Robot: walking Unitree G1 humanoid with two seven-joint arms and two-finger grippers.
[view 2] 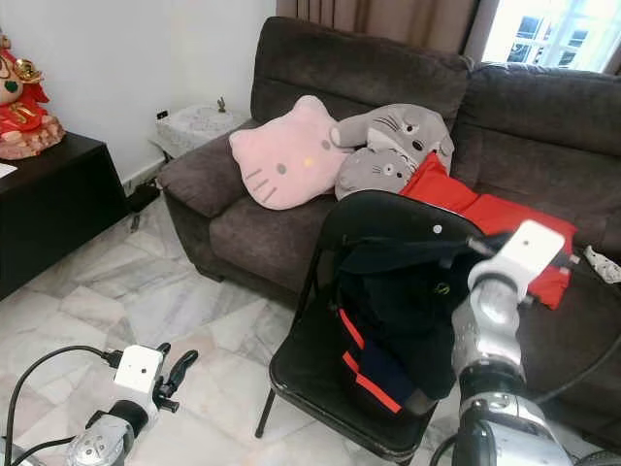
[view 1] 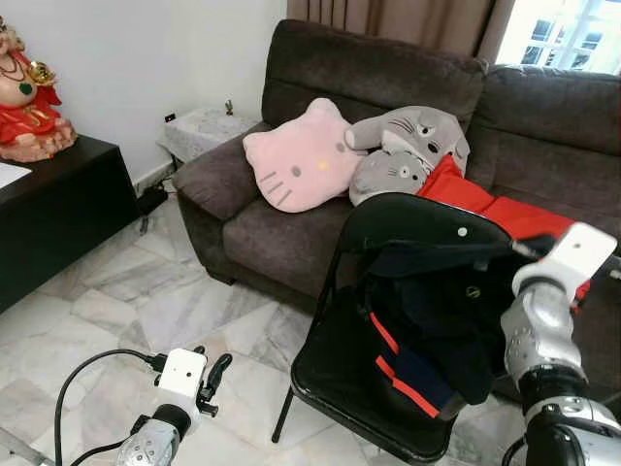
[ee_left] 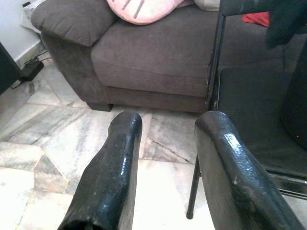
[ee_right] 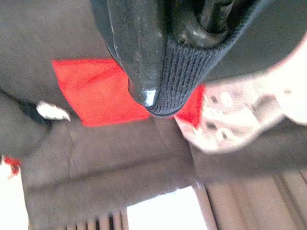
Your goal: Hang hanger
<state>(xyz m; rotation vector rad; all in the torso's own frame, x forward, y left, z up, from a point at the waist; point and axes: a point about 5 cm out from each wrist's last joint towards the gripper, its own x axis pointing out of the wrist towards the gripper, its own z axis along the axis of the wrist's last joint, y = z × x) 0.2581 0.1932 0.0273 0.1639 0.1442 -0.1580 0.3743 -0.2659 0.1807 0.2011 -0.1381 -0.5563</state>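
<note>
R gripper (ee_right: pixel 158 91) is pinching the dark jacket's (view 1: pixel 437 320) ribbed collar over the black folding chair (view 1: pixel 330 374); L gripper (ee_left: pixel 165 163) is hanging open above marble floor (view 1: pixel 146 301), near sofa (view 1: pixel 281 233).

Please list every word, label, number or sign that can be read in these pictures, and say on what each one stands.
No text here can be read.
Small round emblem on the dark garment draped over the black chair: too small to read.
Pink cat-face cushion on the sofa: a drawn face, no letters.
</note>
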